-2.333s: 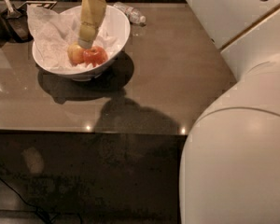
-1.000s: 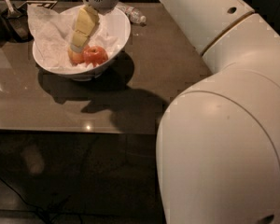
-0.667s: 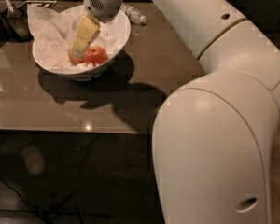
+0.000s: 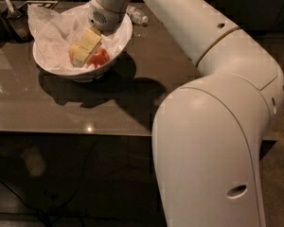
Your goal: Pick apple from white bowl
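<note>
the gripper (image 4: 85, 48) is down inside the white bowl (image 4: 49, 63), reaching in over the far right rim, its pale tip lying on the crumpled paper (image 4: 49, 30) lining. the apple (image 4: 100, 58) sits low in the bowl toward the near right wall, just beside the gripper's tip and seemingly touching it. whether the gripper is parted, closed or already holding anything cannot be told from this angle. a paler rounded shape (image 4: 74, 55), probably the second apple, shows just left of the tip.

the step in hand looks like settling the grasp on the red fruit. to do it well the gripper should be centred on the apple rather than on the paler one, so a small shift toward the near right seems needed, and low enough to span the widest part. glossy round skin will likely squirt out of a shallow pinch. the paper could bunch up and get caught in the grasp.

the bowl's sloping wall lies close behind the apple, so there is little room sideways; the free way out is straight up. the bowl stands on the dark table (image 4: 61, 112), set back from the near edge. a small bottle (image 4: 136, 16) lies just past the far right rim and dark utensils (image 4: 12, 20) sit at the far left. the arm (image 4: 217, 126) hides the table's right side.
</note>
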Controlling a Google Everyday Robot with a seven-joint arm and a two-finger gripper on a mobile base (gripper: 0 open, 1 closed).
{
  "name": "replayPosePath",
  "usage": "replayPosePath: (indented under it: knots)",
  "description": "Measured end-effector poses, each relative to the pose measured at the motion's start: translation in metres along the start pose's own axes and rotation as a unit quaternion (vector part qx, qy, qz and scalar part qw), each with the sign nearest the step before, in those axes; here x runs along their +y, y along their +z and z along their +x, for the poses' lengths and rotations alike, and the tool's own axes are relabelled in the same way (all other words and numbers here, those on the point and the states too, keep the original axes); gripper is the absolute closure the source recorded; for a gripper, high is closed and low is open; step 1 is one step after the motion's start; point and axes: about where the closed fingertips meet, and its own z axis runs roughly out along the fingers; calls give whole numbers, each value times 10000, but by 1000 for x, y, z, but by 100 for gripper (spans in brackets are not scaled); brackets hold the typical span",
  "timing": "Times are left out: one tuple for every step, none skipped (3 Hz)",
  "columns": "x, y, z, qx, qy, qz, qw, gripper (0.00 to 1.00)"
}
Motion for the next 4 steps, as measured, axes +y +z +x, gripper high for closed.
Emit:
replayPosePath:
  knots:
    - [-11, 11, -9, -148, 211, -161, 9995, 0]
    - [-12, 13, -11, -169, 206, -152, 9995, 0]
    - [-12, 13, -11, -169, 206, -152, 9995, 11]
    - [-12, 13, -11, -169, 206, -152, 9995, 11]
